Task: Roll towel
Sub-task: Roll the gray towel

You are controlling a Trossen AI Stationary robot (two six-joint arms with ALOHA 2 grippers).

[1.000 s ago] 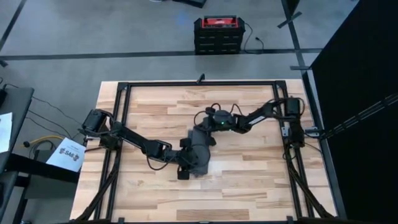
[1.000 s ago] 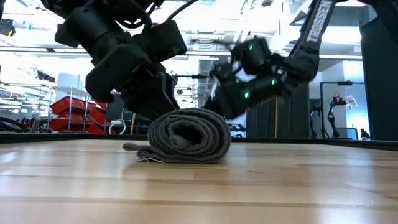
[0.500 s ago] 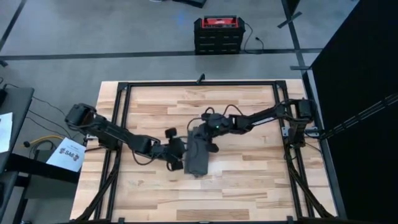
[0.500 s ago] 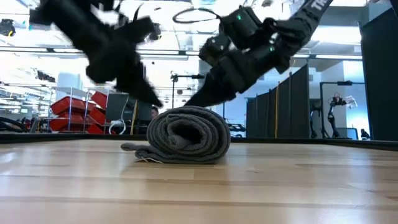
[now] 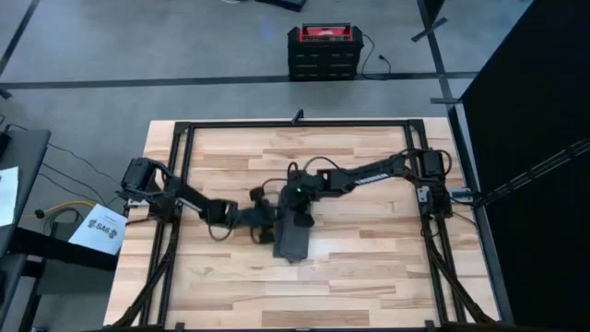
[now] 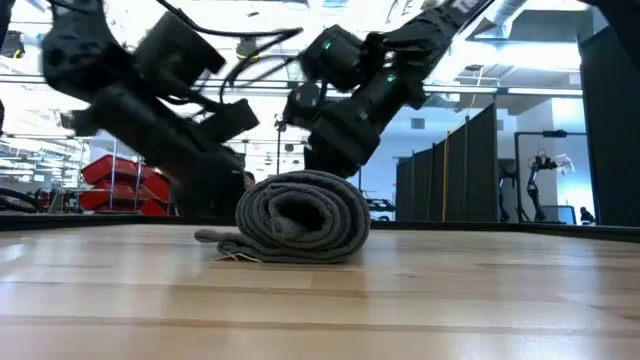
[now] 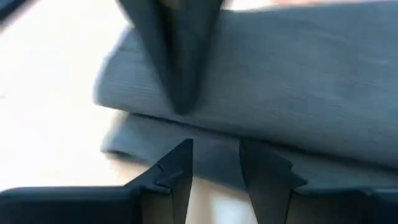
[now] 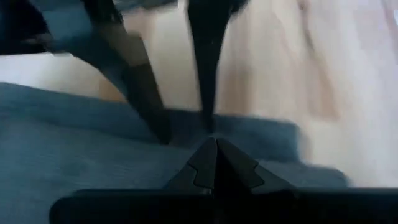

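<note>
Rolled towel (image 6: 303,218) (loose flap beneath) lies between both tools.

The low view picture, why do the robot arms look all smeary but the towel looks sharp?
In the low view the rolled towel lies crisp on the table, while the arms above it are streaked with motion blur against bright ceiling lights. The left wrist view is blurred too, and the right wrist view is soft. The high view is sharp.
</note>
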